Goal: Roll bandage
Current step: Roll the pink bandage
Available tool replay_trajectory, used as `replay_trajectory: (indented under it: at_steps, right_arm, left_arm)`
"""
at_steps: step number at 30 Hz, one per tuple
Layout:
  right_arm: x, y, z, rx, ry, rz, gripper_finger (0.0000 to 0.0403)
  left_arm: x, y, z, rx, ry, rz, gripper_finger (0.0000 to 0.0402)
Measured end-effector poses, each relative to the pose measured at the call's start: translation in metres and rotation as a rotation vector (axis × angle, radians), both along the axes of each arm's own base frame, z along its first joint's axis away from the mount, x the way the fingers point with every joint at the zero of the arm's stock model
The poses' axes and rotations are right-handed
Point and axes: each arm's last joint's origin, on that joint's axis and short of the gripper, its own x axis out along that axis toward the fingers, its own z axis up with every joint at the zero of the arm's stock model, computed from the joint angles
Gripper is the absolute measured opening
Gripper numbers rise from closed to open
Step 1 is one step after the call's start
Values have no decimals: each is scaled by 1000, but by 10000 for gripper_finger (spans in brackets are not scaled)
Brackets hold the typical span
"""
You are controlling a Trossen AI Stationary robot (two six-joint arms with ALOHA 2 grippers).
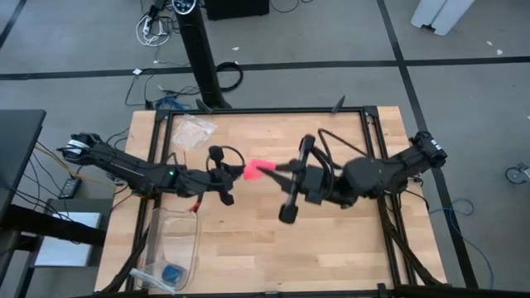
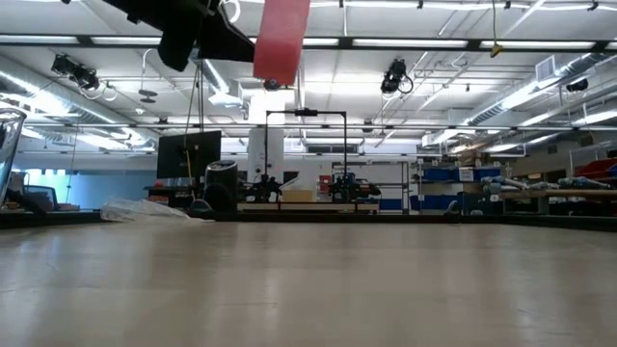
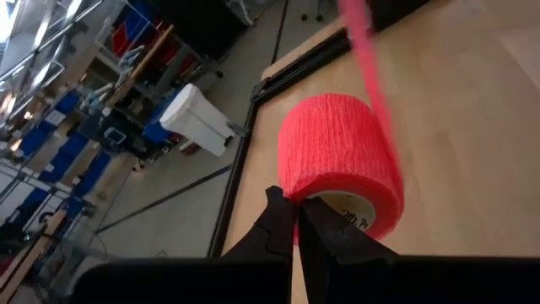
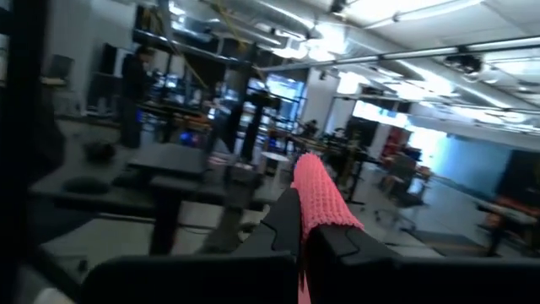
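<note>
The bandage is a bright pink-red roll (image 3: 337, 156) on a white core, with a loose strip (image 3: 364, 51) running off it. It hangs in the air between my two grippers over the table's middle (image 1: 257, 169), and shows high up in the low view (image 2: 281, 39). My left gripper (image 3: 297, 228) comes from the table's left and is shut on the roll. My right gripper (image 4: 305, 232) comes from the right and is shut on the strip (image 4: 319, 198). My left gripper pinches the roll's wall at its open end (image 3: 295, 201). One finger (image 3: 333, 236) seems to sit at the core's opening and the other (image 3: 270, 224) outside. The fingers come about level from the table's left. The roll is lifted clear of the table. My right gripper pinches the loose strip (image 4: 325, 215) between its two fingers, coming about level from the table's right. The strip runs down from the fingers to the roll. It is clear of the table.
A clear plastic box (image 1: 174, 236) stands at the near left with a small blue object (image 1: 172, 273) by it. A crumpled clear bag (image 1: 195, 130) lies at the far left. A black frame (image 1: 273, 112) edges the wooden table (image 1: 331, 248).
</note>
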Motion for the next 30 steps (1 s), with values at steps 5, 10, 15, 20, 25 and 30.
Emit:
replay_trajectory:
  at_steps: [5,10,15,20,25,30]
  right_arm:
    - [9,-21,-1,-4,6,-64,0]
    - [16,-42,-1,-12,6,-98,0]
    - [22,-67,-1,-19,5,-152,0]
    - [30,-93,-5,11,11,-185,0]
    - [37,-122,-17,72,72,-178,0]
    - [44,-147,-43,103,152,-215,0]
  left_arm:
    - [10,-11,-13,23,24,-32,8]
    - [13,-26,-16,27,21,-87,8]
    - [13,-43,-13,23,0,-146,8]
    - [14,-57,-11,38,-15,-195,8]
    - [17,-72,1,49,-41,-241,8]
    - [19,-80,17,28,-89,-261,8]
